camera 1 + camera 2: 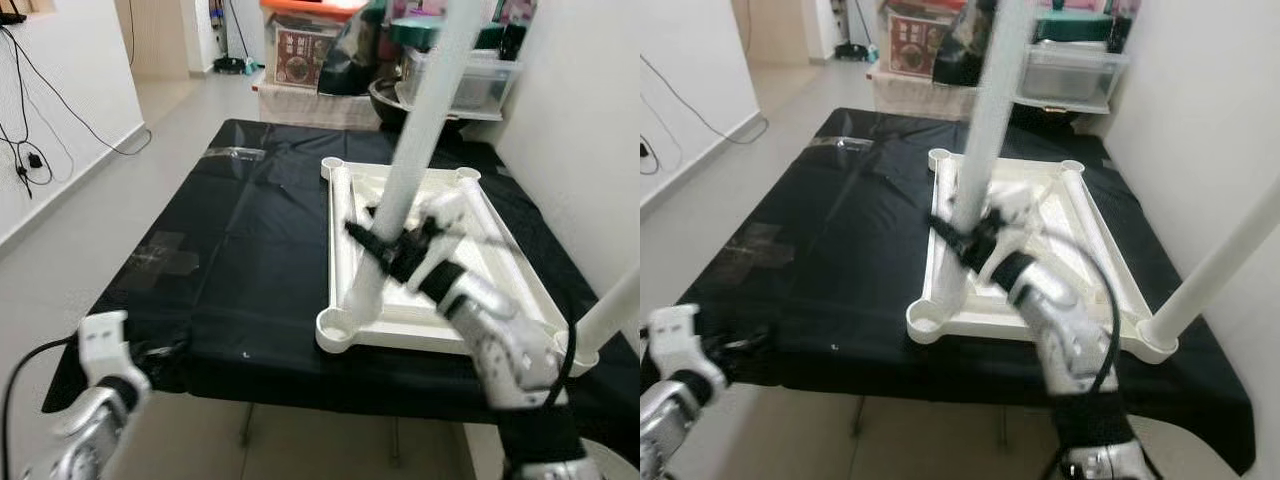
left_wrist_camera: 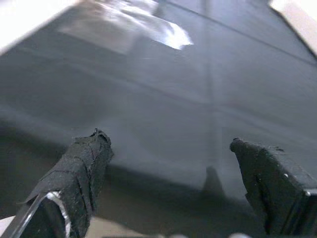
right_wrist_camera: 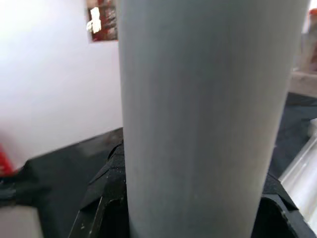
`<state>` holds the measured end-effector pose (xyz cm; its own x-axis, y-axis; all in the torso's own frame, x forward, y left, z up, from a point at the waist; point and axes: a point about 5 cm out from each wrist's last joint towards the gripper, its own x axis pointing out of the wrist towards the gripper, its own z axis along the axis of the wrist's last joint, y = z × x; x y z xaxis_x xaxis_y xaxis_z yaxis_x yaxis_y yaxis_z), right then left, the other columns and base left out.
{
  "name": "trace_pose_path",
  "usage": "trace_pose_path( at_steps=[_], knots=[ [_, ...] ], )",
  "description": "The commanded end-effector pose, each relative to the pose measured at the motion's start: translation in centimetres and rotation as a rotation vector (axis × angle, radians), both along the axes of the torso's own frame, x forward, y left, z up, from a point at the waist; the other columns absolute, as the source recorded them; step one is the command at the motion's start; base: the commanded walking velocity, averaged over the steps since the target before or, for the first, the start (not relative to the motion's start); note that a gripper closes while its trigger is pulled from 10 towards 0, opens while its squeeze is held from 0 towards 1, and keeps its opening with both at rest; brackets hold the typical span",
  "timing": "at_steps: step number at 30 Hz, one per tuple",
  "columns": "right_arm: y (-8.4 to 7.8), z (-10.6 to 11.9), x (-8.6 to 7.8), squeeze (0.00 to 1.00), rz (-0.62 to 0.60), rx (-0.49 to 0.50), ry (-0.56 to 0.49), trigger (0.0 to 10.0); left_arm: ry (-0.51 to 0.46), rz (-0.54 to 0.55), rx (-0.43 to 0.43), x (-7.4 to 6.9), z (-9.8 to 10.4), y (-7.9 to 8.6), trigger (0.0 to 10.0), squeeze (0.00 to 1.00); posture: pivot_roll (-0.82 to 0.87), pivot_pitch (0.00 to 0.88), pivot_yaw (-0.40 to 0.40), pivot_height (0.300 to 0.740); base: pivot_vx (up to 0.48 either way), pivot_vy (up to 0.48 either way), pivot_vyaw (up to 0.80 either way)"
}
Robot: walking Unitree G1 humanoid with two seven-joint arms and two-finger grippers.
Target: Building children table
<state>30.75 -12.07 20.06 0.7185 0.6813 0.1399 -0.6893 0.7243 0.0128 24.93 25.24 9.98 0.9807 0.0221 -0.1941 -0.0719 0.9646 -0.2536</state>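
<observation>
A white table top (image 1: 400,335) lies upside down on the black-covered table (image 1: 250,250). My right gripper (image 1: 385,245) is shut on a long white leg tube (image 1: 420,110), which leans slightly. The tube's lower end sits just behind the near-left corner socket (image 1: 337,325); whether it touches the socket is unclear. In the right wrist view the tube (image 3: 203,109) sits between the black fingers (image 3: 106,198). A second white leg (image 1: 1220,260) stands tilted in the near-right corner socket. My left gripper (image 2: 168,148) is open, low at the table's near-left edge (image 1: 165,350), holding nothing.
Boxes and a clear storage bin (image 1: 470,80) stand beyond the far end of the table. A white wall (image 1: 580,120) runs close along the right side. Cables (image 1: 30,150) hang on the left wall, with open floor (image 1: 90,230) between.
</observation>
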Motion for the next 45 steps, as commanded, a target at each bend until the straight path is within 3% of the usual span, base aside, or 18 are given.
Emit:
trace_pose_path(
  at_steps=[1,9,29,37,40,45],
  knots=[
    [0.3,0.1,-0.4,0.0,-0.004,-0.028,-0.065,0.0,0.019,0.013,0.022,-0.2,-0.5,0.1,10.0,0.0,0.1,0.0,-0.107,0.74,0.0,0.0,0.0],
    [2.6,-0.3,-0.3,0.0,0.018,-0.083,-0.131,0.0,0.008,-0.02,0.015,0.8,-0.3,-1.4,10.0,0.0,0.1,0.0,-0.102,0.74,0.0,0.0,0.0],
    [2.9,-2.1,1.9,0.0,0.024,-0.212,-0.102,0.0,-0.029,-0.083,0.01,0.9,0.0,-2.9,10.0,0.0,0.12,0.0,-0.125,0.74,0.0,0.0,0.0],
    [3.4,-2.4,1.4,0.0,0.063,-0.213,-0.106,0.0,-0.029,-0.088,0.011,0.9,0.0,-3.2,10.0,0.0,0.12,0.0,-0.126,0.74,0.0,0.0,0.0],
    [4.0,-3.0,0.3,0.0,0.144,-0.175,-0.086,0.0,-0.028,-0.097,0.008,1.0,-0.1,-3.5,10.0,0.0,0.12,0.0,-0.123,0.74,0.0,0.0,0.0],
    [4.5,-3.6,0.0,0.0,0.163,-0.149,-0.059,0.0,-0.03,-0.1,0.007,1.1,-0.1,-3.6,10.0,0.0,0.12,0.0,-0.122,0.74,0.0,0.0,0.0]
  ],
)
